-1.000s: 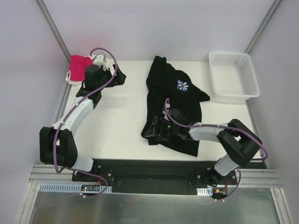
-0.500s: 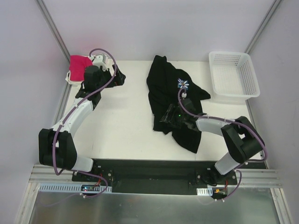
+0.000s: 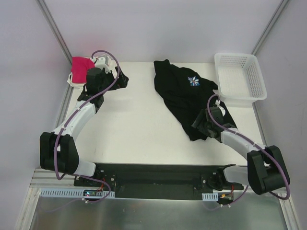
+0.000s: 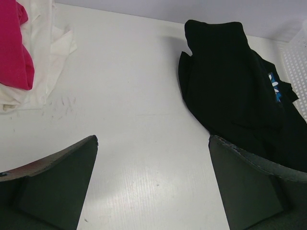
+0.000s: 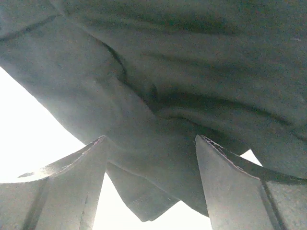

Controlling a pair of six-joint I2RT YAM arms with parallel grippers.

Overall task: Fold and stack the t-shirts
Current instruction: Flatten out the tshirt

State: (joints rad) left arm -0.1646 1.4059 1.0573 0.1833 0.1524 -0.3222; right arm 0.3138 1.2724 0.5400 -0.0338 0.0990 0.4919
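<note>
Black cloth fills most of the right wrist view: the black t-shirt (image 3: 184,98) lies crumpled on the white table (image 3: 129,120), running from about 12 o'clock of the tabletop down toward 4 o'clock, with its blue daisy print (image 3: 193,81) facing up near the far end. Its right sleeve touches the near left corner of the white mesh basket (image 3: 240,60), which sits at 2 o'clock.

From its base at 5 o'clock the right arm folds out to the right, elbow low at the near right edge, and its forearm reaches back toward 10 o'clock. The right gripper (image 3: 201,125) is set on the near hem of the shirt. In the wrist view its fingers (image 5: 67,182) are spread wide, a loose fold of hem hanging in the gap with bare table showing on both sides, so nothing is pinched.

From a base at 7 o'clock the left arm stretches long toward 11 o'clock, wrist bent to the right. The left gripper (image 3: 121,79) hovers over bare table with its fingers spread as wide as they go, holding nothing. At 10 o'clock of it, in the far left corner, the magenta-pink t-shirt (image 3: 80,64) rests on cream t-shirts (image 4: 45,43), well apart from the black one
</note>
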